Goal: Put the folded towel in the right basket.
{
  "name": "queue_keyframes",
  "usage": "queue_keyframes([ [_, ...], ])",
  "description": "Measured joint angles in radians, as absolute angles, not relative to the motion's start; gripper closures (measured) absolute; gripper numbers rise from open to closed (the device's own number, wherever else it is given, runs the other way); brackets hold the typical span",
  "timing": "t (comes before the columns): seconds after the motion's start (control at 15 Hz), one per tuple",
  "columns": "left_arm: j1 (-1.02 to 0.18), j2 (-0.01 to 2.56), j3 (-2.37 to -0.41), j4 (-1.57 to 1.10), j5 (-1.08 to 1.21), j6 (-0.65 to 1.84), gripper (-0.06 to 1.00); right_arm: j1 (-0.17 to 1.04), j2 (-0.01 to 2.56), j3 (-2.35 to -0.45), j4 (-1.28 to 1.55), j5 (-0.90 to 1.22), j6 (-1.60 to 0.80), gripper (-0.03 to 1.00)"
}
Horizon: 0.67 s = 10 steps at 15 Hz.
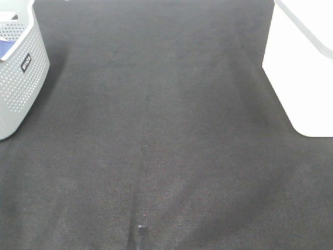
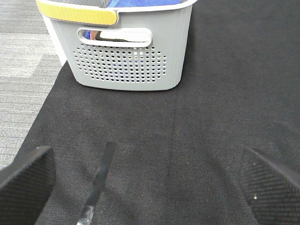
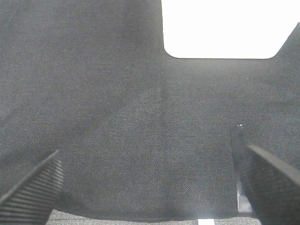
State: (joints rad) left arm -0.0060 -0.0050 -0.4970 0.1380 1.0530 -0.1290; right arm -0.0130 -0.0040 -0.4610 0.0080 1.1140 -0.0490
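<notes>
A blue cloth (image 1: pixel 5 49) lies inside the grey perforated basket (image 1: pixel 23 88) at the far left; in the left wrist view its blue edge (image 2: pixel 140 3) shows over the basket's rim (image 2: pixel 154 51). The white basket (image 1: pixel 302 67) stands at the far right and also shows in the right wrist view (image 3: pixel 225 28); its inside is hidden. No towel lies on the dark cloth. My left gripper (image 2: pixel 147 180) is open and empty, facing the grey basket. My right gripper (image 3: pixel 152 185) is open and empty, facing the white basket. Neither gripper shows in the exterior high view.
A dark cloth (image 1: pixel 166 130) covers the table between the baskets. A thin dark strip (image 1: pixel 140 237) lies on it at the front middle. Grey floor (image 2: pixel 23 56) shows past the cloth's left edge.
</notes>
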Motion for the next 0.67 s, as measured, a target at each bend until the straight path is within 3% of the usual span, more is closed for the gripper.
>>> queue_keyframes([
  [0.67, -0.006, -0.005, -0.497, 0.135, 1.053, -0.125, -0.04, -0.013, -0.004, -0.461, 0.008, 1.114, -0.049, -0.01],
])
